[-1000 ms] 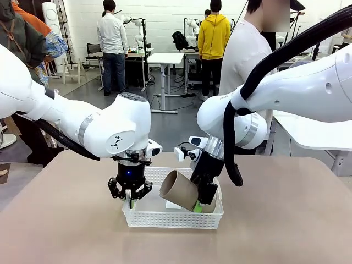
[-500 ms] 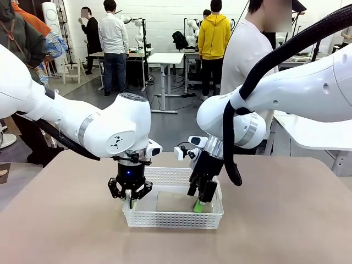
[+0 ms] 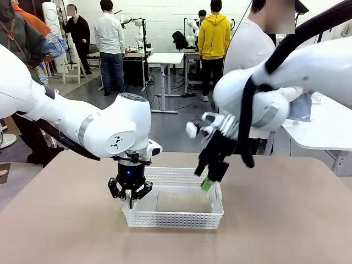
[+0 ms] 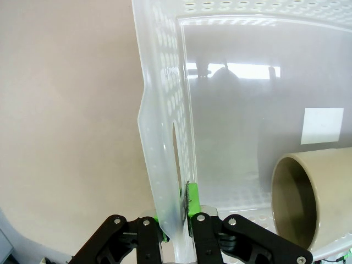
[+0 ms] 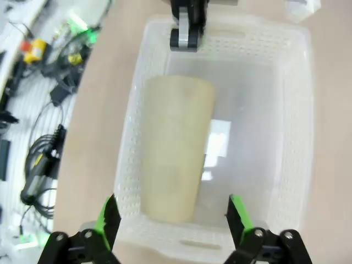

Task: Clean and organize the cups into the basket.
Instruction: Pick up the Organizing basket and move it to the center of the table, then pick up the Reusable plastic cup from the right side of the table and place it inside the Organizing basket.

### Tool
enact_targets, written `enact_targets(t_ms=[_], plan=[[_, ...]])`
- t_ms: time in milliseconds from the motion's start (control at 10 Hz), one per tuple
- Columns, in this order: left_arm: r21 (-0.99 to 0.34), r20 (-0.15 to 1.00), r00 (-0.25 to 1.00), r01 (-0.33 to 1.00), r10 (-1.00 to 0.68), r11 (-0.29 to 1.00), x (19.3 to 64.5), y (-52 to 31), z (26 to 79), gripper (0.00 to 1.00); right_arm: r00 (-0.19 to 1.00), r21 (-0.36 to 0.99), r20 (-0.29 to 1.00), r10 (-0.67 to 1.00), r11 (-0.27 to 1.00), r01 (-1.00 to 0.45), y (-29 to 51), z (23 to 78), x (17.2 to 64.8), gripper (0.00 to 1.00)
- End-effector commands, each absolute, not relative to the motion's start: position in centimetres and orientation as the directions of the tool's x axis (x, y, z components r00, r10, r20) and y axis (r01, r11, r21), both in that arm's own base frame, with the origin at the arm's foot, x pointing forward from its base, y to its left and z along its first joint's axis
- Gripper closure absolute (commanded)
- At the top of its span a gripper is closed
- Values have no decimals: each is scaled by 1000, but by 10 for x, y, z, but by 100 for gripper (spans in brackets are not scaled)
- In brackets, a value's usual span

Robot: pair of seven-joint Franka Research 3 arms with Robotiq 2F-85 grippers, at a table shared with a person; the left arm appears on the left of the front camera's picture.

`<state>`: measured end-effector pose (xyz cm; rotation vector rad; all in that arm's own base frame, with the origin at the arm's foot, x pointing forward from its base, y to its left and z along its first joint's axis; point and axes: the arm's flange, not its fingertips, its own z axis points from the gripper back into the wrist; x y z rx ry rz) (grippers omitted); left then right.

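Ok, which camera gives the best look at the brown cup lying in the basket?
The right wrist view: it looks down on the cup, showing its full length lying on its side in the basket. The left wrist view catches its open mouth; the front view shows a pale brown shape over the basket's near wall.

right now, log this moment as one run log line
left end effector: shut on basket wall | right end effector: open, above basket | brown cup: lying on its side in basket
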<state>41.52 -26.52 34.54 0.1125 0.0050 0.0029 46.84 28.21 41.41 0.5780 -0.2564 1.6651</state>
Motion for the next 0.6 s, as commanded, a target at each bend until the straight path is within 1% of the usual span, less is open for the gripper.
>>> enact_targets(t_ms=[0, 200, 400, 500], plan=[[114, -6, 1000, -22, 23, 993, 414, -270, 344, 100, -102, 19, 626, 773, -146, -989, 210, 452, 432, 0], [114, -6, 1000, -22, 23, 993, 414, -270, 344, 100, -80, -21, 756, 649, -98, -995, 131, 470, 425, 0], [114, -6, 1000, -22, 23, 993, 414, -270, 344, 100, -31, -24, 862, 507, -19, -1000, 45, 460, 421, 0], [114, -6, 1000, -22, 23, 993, 414, -270, 344, 100, -17, -26, 893, 450, 14, -1000, 9, 453, 418, 0]])
